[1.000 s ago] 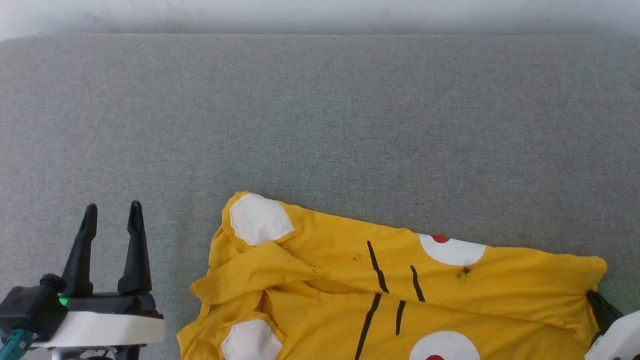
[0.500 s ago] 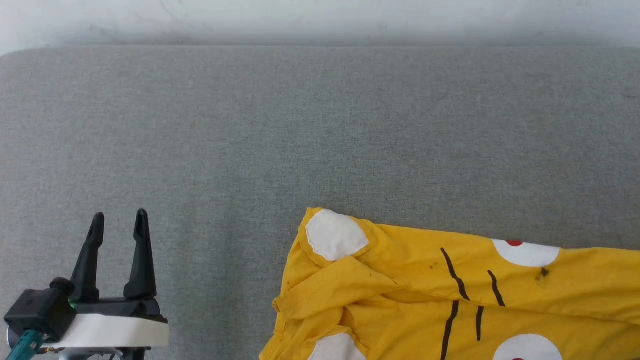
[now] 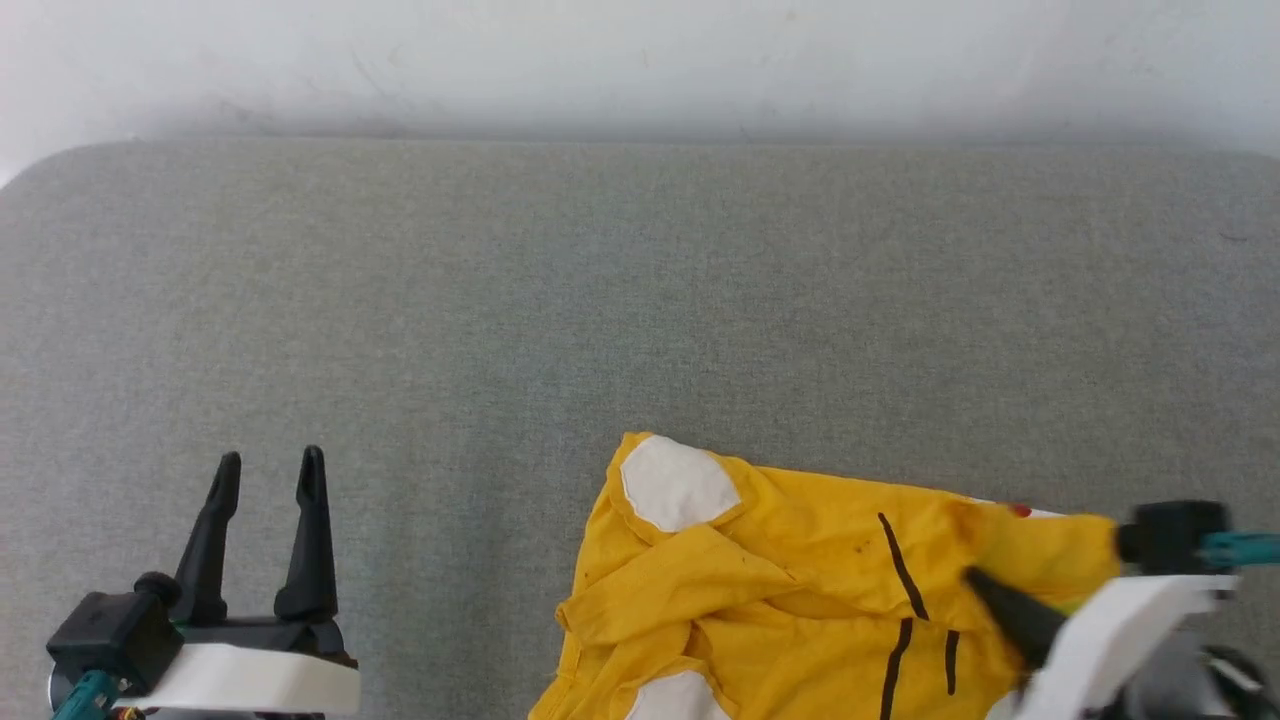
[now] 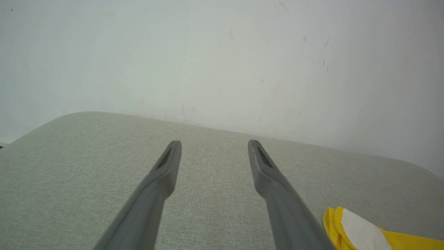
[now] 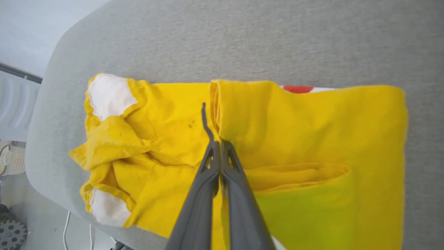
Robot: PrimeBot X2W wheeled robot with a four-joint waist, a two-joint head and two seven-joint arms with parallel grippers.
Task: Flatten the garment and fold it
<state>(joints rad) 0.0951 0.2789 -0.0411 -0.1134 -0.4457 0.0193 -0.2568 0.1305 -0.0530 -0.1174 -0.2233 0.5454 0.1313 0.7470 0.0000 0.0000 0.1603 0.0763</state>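
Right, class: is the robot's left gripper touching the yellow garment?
Apart. In the head view the open left gripper stands at lower left, with a bare strip of grey cushion between it and the garment.

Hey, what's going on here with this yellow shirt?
A two-armed robot is partway through folding the shirt on a grey surface. Its right end effector is shut on the shirt's edge, holding a flap doubled over the middle. The left end effector is open over bare surface to the left, apart from the shirt. The shirt's other end is bunched up, so it isn't flat yet.
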